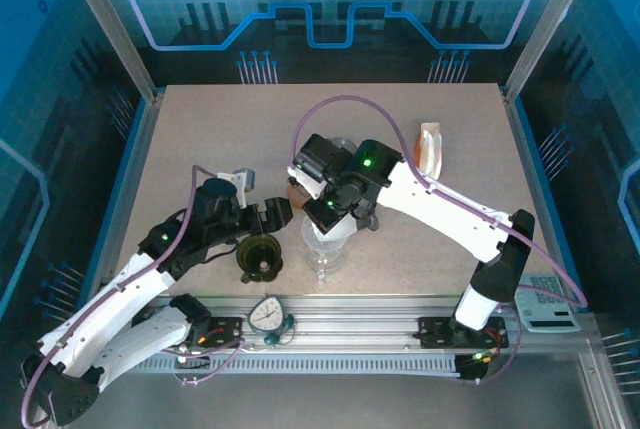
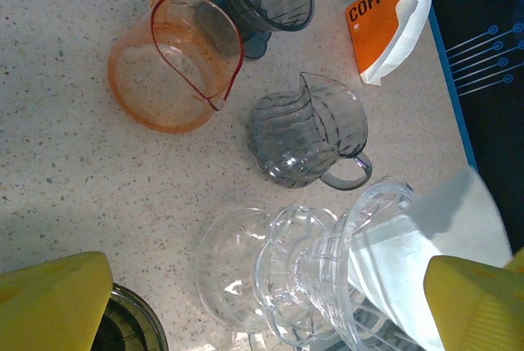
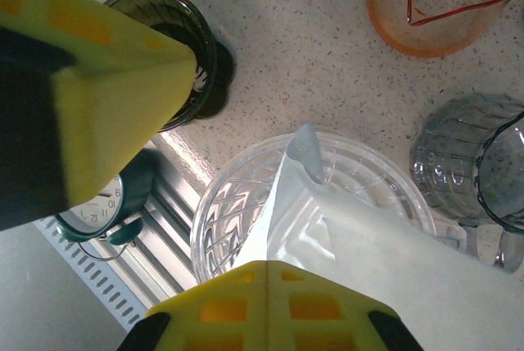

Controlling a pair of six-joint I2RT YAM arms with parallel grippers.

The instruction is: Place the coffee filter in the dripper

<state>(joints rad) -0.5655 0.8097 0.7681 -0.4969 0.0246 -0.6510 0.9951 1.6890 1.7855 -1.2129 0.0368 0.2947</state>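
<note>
White paper, the coffee filter [image 3: 352,228] hangs pinched in the closed right gripper [image 1: 322,217]. Its long axis slants from the fingers down to its narrow tip, just inside the clear dripper [image 3: 223,228]. Seating and release remain. The left gripper [image 2: 264,306] gapes wide, empty.
</note>
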